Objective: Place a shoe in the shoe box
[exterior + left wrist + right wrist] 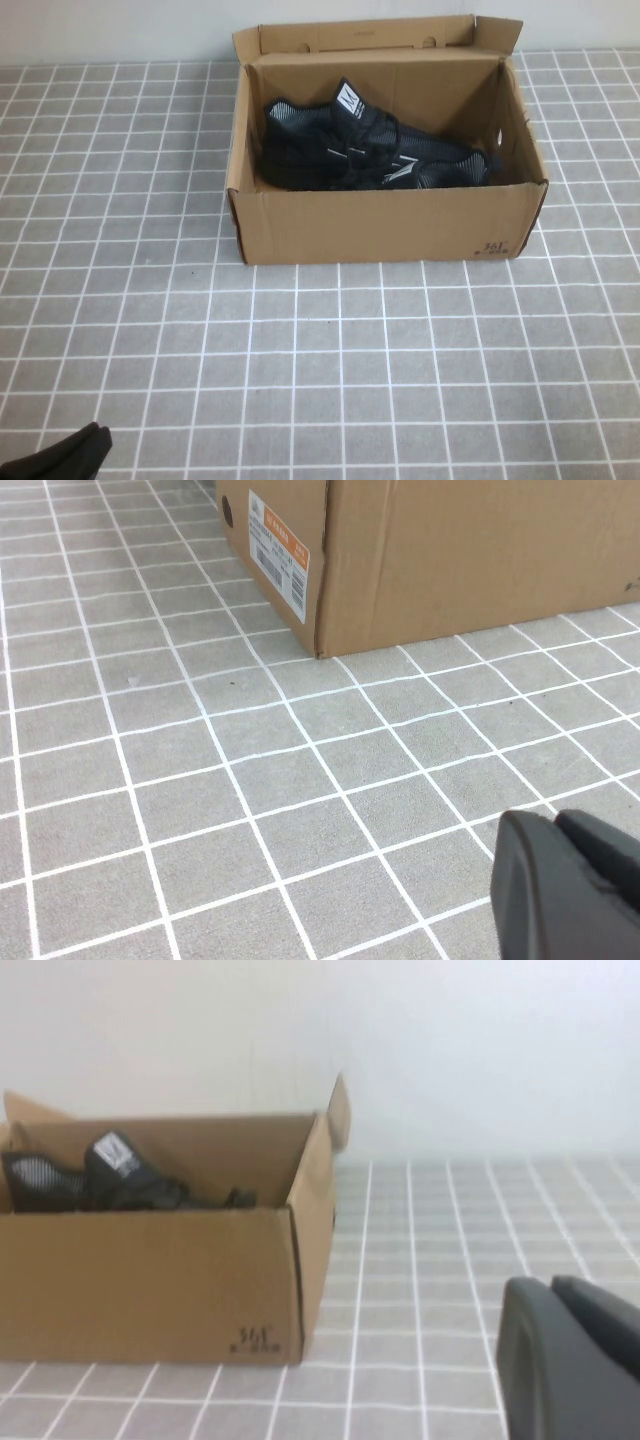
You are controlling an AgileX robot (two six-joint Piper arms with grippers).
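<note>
Down in the lower left corner of the high view, a dark bit of the left gripper (62, 452) pokes into frame, low over the grey tiled table (340, 370) and well apart from everything else. Its own wrist view only catches one dark finger (560, 890) at the lower right, but those jaws are pressed together. Same deal with the right gripper (570, 1360): it doesn't show in the high view at all, and its wrist view just has a dark chunk at the lower right, hanging over the tiles off to the side of the box, and the jaws are pressed together there too. Moving up to the middle and upper part of the high view, the shoe box (390, 225) sits on the table with its lid flap standing up at the back edge and a small black print near the lower right corner of its front wall. From the left wrist view you get the near corner of the box with a white and orange label (277, 553) stuck on the side wall. Inside the box, the shoe (370, 150) lies lengthwise, black with white dashes, white tongue label sticking up near the left-centre, toe pointing toward the right wall. Neither gripper is touching it.
</note>
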